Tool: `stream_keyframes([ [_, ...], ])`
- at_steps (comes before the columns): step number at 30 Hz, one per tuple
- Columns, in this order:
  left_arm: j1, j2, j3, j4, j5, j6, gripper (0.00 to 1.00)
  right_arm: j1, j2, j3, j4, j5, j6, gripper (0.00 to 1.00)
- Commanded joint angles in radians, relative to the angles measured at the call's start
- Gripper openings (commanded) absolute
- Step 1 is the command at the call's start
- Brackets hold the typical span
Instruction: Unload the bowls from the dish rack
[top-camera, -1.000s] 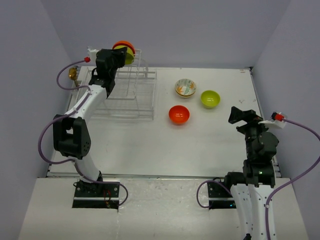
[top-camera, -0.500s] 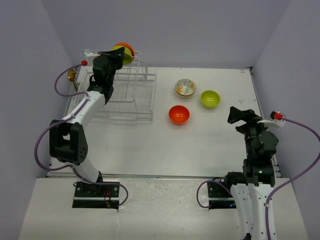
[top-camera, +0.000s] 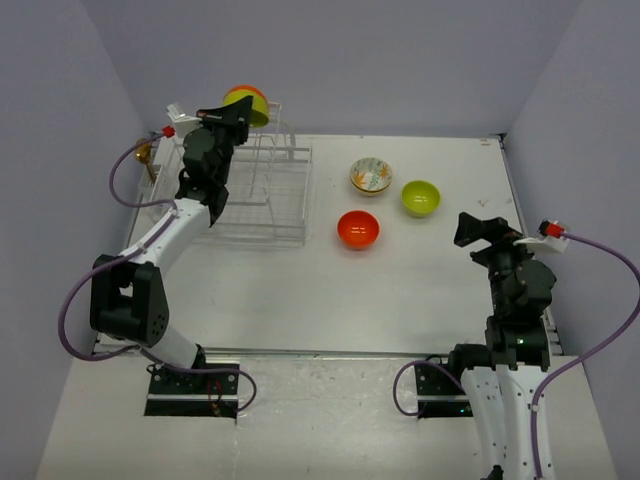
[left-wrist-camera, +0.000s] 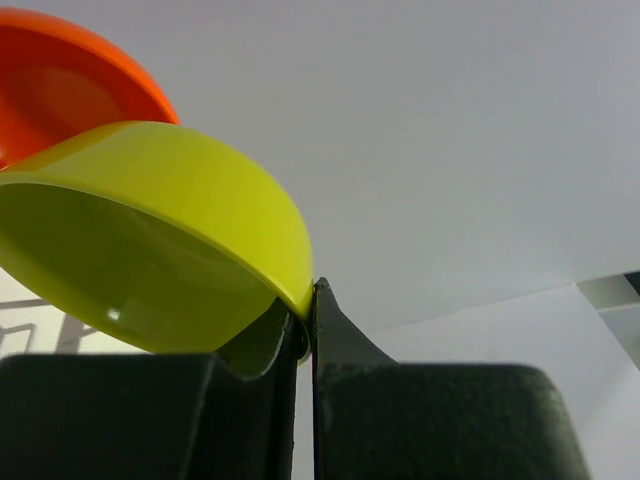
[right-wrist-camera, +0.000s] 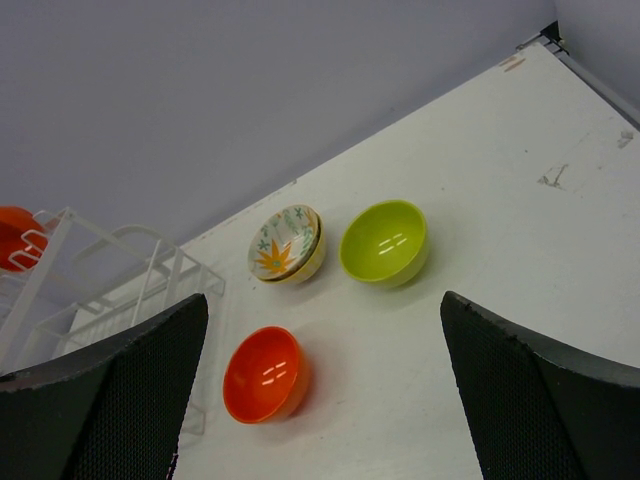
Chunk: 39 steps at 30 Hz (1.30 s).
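My left gripper (top-camera: 238, 108) is shut on the rim of a lime-green bowl (left-wrist-camera: 150, 230) and holds it above the upright section of the white wire dish rack (top-camera: 255, 190). An orange bowl (left-wrist-camera: 60, 80) sits just behind the green one, at the rack's top (top-camera: 240, 91). Four bowls lie on the table right of the rack: a floral white one (top-camera: 371, 176) stacked in another, a lime-green one (top-camera: 421, 198) and an orange one (top-camera: 358, 229). My right gripper (top-camera: 472, 229) is open and empty, held well above the table at the right; its view shows the same bowls, orange (right-wrist-camera: 264, 374), floral (right-wrist-camera: 286, 244), green (right-wrist-camera: 384, 243).
The rack's low basket base (top-camera: 235, 215) lies in front of the upright section. Purple cables loop beside both arms. A grey wall stands close behind the rack. The table's right edge (top-camera: 520, 215) runs near my right arm.
My left arm has lifted and swung a little right, raising the green bowl away from the orange one at the rack's top. The right arm has hardly moved.
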Motion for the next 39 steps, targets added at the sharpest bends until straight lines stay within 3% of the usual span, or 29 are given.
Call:
stream_keyframes([
  [1, -0.016, -0.077, -0.028, 0.143, 0.020, 0.057, 0.00, 0.001, 0.016, 0.007, 0.041, -0.027, -0.017, 0.99],
  [5, -0.016, -0.101, -0.065, 0.222, 0.090, 0.079, 0.00, 0.001, 0.023, 0.010, 0.041, -0.044, -0.025, 0.99],
  [7, -0.018, -0.112, -0.062, 0.268, 0.162, 0.160, 0.00, 0.001, 0.031, 0.017, 0.041, -0.047, -0.028, 0.99],
  [9, -0.030, -0.116, -0.005, 0.269, 0.338, 0.288, 0.00, 0.001, 0.043, 0.026, 0.041, -0.111, -0.034, 0.99],
  [12, -0.087, -0.135, 0.162, 0.071, 0.579, 0.526, 0.00, 0.001, 0.068, 0.042, 0.056, -0.229, -0.034, 0.99],
  [13, -0.116, -0.147, 0.188, -0.116, 0.610, 0.604, 0.00, 0.001, 0.078, 0.045, 0.062, -0.266, -0.033, 0.99],
  [16, -0.252, -0.231, 0.190, -0.419, 0.557, 0.925, 0.00, 0.001, 0.144, 0.088, 0.053, -0.384, -0.010, 0.99],
  [17, -0.313, -0.289, 0.159, -0.446, 0.512, 1.027, 0.00, 0.001, 0.169, 0.141, 0.032, -0.412, 0.018, 0.99],
  [19, -0.366, -0.337, 0.064, -0.507, 0.485, 1.097, 0.00, 0.003, 0.259, 0.210, -0.037, -0.528, 0.030, 0.99],
  [21, -0.455, -0.374, 0.014, -0.623, 0.445, 1.235, 0.00, 0.018, 0.365, 0.401, -0.164, -0.606, 0.007, 0.99],
  [24, -0.609, -0.368, -0.005, -0.742, 0.359, 1.347, 0.00, 0.071, 0.442, 0.538, -0.353, -0.555, -0.072, 0.99],
  [26, -0.765, -0.333, 0.000, -0.894, 0.239, 1.506, 0.00, 0.156, 0.488, 0.641, -0.425, -0.469, -0.128, 0.99],
  [28, -0.850, -0.302, 0.004, -1.007, 0.087, 1.571, 0.00, 0.197, 0.520, 0.698, -0.525, -0.426, -0.155, 0.99],
  [35, -0.967, -0.161, 0.122, -1.202, 0.161, 1.720, 0.00, 0.289, 0.632, 0.792, -0.731, -0.334, -0.278, 0.99],
  [39, -1.006, -0.106, 0.197, -1.291, 0.211, 1.791, 0.00, 0.364, 0.671, 0.781, -0.810, -0.301, -0.297, 0.93],
])
